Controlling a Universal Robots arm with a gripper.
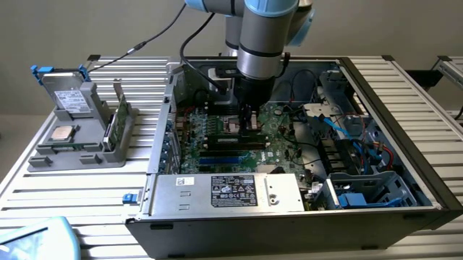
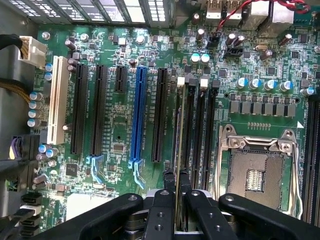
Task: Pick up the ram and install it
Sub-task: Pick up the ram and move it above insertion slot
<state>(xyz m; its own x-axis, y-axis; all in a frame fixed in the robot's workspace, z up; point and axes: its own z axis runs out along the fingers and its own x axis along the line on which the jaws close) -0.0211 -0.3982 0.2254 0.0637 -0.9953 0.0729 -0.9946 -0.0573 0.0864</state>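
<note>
Down inside the open computer case (image 1: 289, 235), the gripper (image 2: 178, 202) is clamped on the ram (image 2: 179, 130). Its two black fingers (image 2: 160, 210) press against either face of the thin stick, which stands on edge and runs along the black memory slots (image 2: 204, 125) of the motherboard. The ram lines up with the memory slot nearest the expansion connectors; whether its lower edge is already seated I cannot tell from this angle.

Just beside the memory slots on one side lies the bare processor socket (image 2: 255, 175) in its metal frame. On the other side come a black slot, then the blue expansion slot (image 2: 138, 115), and a white slot (image 2: 59, 100) farther off.

The arm (image 1: 264, 49) reaches straight down into the case. Blue and black cables (image 1: 340, 130) crowd the case toward the exterior view's right, and the labelled power supply (image 1: 231, 190) closes off the near side. Outside on the table (image 1: 72, 189), toward the exterior view's left, a grey holder (image 1: 79, 146) carries a green card (image 1: 121, 122) upright.
</note>
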